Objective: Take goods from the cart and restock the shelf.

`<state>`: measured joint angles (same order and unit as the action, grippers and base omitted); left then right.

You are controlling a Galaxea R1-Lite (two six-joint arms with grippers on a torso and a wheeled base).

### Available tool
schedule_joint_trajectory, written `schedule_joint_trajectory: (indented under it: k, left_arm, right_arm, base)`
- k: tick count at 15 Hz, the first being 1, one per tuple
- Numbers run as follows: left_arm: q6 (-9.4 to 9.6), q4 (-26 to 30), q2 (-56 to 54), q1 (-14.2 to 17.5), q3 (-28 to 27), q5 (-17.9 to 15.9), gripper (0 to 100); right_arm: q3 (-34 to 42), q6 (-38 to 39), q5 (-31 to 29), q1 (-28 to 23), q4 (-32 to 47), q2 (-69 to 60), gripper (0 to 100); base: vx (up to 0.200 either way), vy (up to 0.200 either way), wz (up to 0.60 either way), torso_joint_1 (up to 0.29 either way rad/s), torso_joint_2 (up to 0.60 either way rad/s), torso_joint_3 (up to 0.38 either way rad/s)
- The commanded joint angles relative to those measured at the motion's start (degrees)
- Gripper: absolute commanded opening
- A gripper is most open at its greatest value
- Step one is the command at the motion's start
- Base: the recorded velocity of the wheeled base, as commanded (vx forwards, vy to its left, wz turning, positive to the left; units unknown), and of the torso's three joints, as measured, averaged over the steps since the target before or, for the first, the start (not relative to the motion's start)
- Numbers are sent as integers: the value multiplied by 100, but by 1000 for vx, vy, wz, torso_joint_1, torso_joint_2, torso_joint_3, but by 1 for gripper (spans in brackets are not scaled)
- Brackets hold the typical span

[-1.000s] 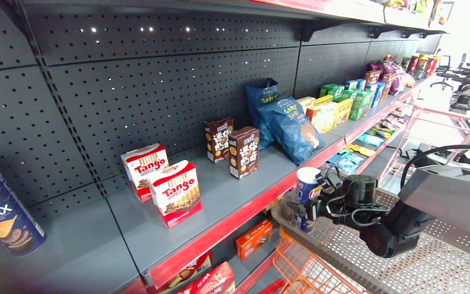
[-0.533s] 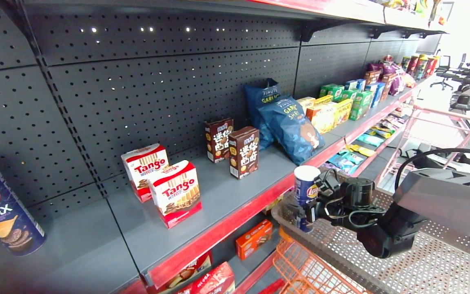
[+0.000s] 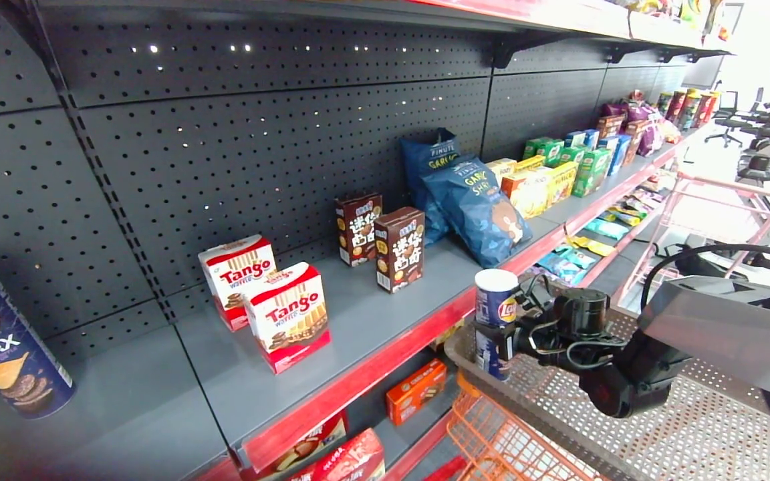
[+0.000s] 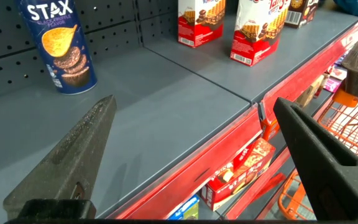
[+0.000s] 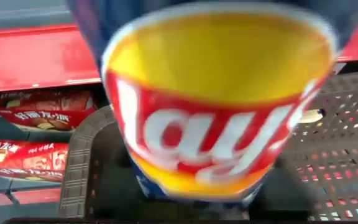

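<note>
1. The right gripper (image 3: 498, 327) is clamping a tall blue chips can (image 3: 495, 297) with a white lid around its middle, holding it upright.
2. The can is standing in the corner of the cart's grey perforated upper basket (image 3: 545, 421), the corner nearest the shelf (image 3: 371, 314). Its lower end is sitting below the basket's rim; whether it is touching the rim cannot be told.
3. In the right wrist view, the can (image 5: 216, 106) is looming close, with the basket's perforated floor (image 5: 340, 149) behind it.
4. An orange wire basket (image 3: 492, 441) is sitting below the grey one.
5. The left gripper (image 4: 194, 106) is hovering over a bare stretch of the grey shelf with its fingers spread wide, holding nothing.
6. A second chips can (image 3: 4, 341) is standing upright on the shelf at the far left.
7. Further right, two red-and-white wafer boxes (image 3: 288, 314), two brown snack boxes (image 3: 400, 248) and two blue bags (image 3: 478, 210) are standing in rows.
</note>
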<state>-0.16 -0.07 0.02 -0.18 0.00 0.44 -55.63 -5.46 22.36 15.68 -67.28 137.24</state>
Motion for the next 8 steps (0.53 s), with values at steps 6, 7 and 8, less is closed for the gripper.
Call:
schedule_joint_trajectory:
  k: [6, 7, 8]
  left_arm:
    - [-2, -1, -2, 1, 0, 0, 100]
    - [-2, -1, -2, 1, 0, 0, 100]
    - [-2, -1, -2, 1, 0, 0, 100]
  right_arm:
    - [122, -8, -12, -30, 22, -681, 0]
    - [184, -8, -21, -91, 48, -892, 0]
    - [263, 1, -47, -135, 57, -1059, 0]
  base:
    - [0, 0, 0, 0, 0, 0]
    - [0, 0, 0, 0, 0, 0]
    - [0, 0, 0, 0, 0, 0]
